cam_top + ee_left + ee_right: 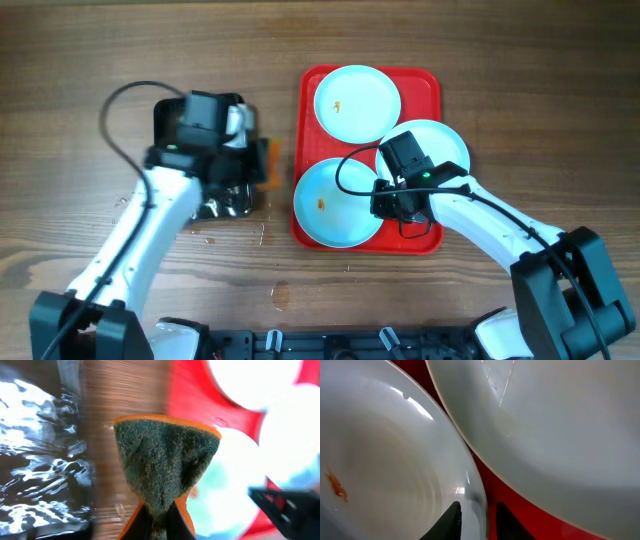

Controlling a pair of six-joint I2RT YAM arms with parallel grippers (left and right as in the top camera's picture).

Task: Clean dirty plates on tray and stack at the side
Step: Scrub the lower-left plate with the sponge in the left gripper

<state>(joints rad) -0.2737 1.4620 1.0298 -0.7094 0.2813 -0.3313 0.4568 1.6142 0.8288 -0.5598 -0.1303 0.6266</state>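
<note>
One wooden surface (520, 60) fills the overhead view. Just toward 3 o'clock of its centre lies the red tray (308, 85). At the tray's 9 o'clock sits a smaller black tray (165, 120), wet and shiny inside.

Three plates crowd the red tray: the 12 o'clock plate (357, 103), the 3 o'clock plate (445, 145) and the 7 o'clock plate (330, 215). Their rims meet, but whether they overlap is unclear. None is stacked at the side yet.

The right gripper (479, 520) stands low at the 7 o'clock plate's 3 o'clock edge. Its jaws are narrowly parted astride the rim. The left gripper (157, 522) hangs between the two trays, jaws clamped on an orange sponge (165, 460) with a green scouring face. An orange smear (322, 204) marks the 7 o'clock plate, and another marks the 12 o'clock plate.

Likely risks: lifting the 7 o'clock plate could drag a crowding neighbour, and the thin, slick rim could slip from the jaws. The right arm lies over the 3 o'clock plate, blocking the sponge's way there.
</note>
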